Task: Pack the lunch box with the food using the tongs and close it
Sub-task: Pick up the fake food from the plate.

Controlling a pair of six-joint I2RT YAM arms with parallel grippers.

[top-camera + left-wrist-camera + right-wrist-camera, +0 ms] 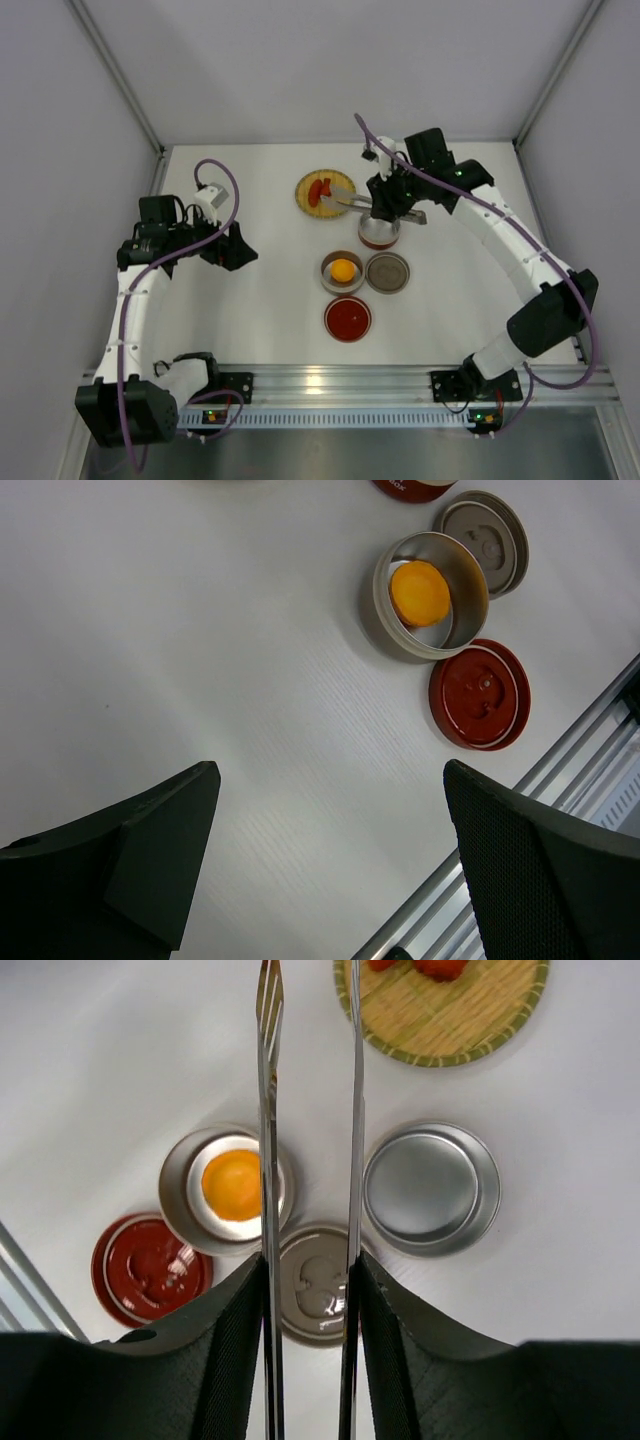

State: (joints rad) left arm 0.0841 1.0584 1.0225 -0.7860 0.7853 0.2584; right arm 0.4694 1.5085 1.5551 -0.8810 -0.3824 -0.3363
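The right jaws are closed on the tongs [268, 1160]. Both slim arms are pinched between the black fingers [225, 1350], and a narrow gap is kept between the arms. From the jaws the tongs run toward 10 o'clock. In the top view their tips are seen over the woven plate [304, 205], beside the red pieces [320, 190].

An empty tin [432, 1188] sits directly below the right wrist. At its 7 o'clock a second tin [327, 281] holds the orange piece [342, 269]. A grey lid [388, 272] touches that tin at 3 o'clock, and a red lid [347, 318] lies at 6 o'clock, nearest the railed near edge.

The left jaws are fully open and hold nothing; their fingers [150, 850] are spread above bare desk [270, 260] near the 9 o'clock edge. Open surface is left between them and the tins.

The right arm is arched from its base at 5 o'clock along the right side and bent inward. The left arm is raised along the left edge, with its wrist turned toward 3 o'clock.
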